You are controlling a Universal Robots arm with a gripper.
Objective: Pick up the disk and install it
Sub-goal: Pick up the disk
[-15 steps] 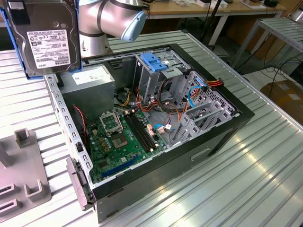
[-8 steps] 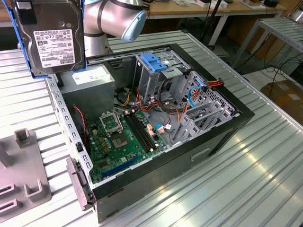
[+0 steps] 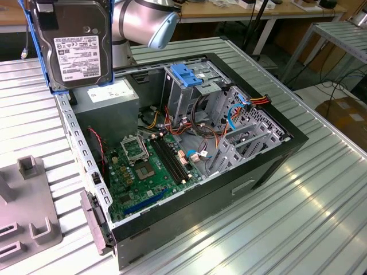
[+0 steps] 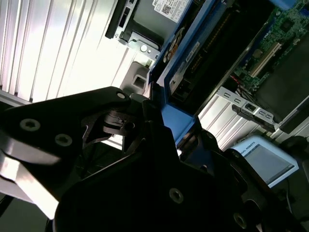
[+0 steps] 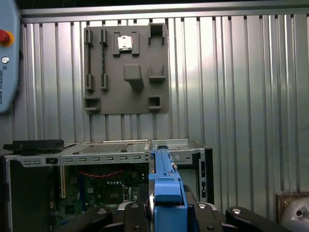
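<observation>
Blue-railed silver disk (image 3: 71,43) is clamped edge-on in the black gripper (image 5: 166,210), closed snug on its sides, held up in the air over the open computer case (image 3: 269,172), which sits on the ribbed metal bench (image 3: 309,200) with a grey fixture plate (image 5: 116,92) lying further out beside it.

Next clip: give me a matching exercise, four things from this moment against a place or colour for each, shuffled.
1 disk
2 drive cage
3 motherboard
4 fixture plate

A green, low inside the case
B held up in the air
C blue top, inside the case
D grey, on the table outside the case

Pairs: 1-B, 2-C, 3-A, 4-D
</observation>
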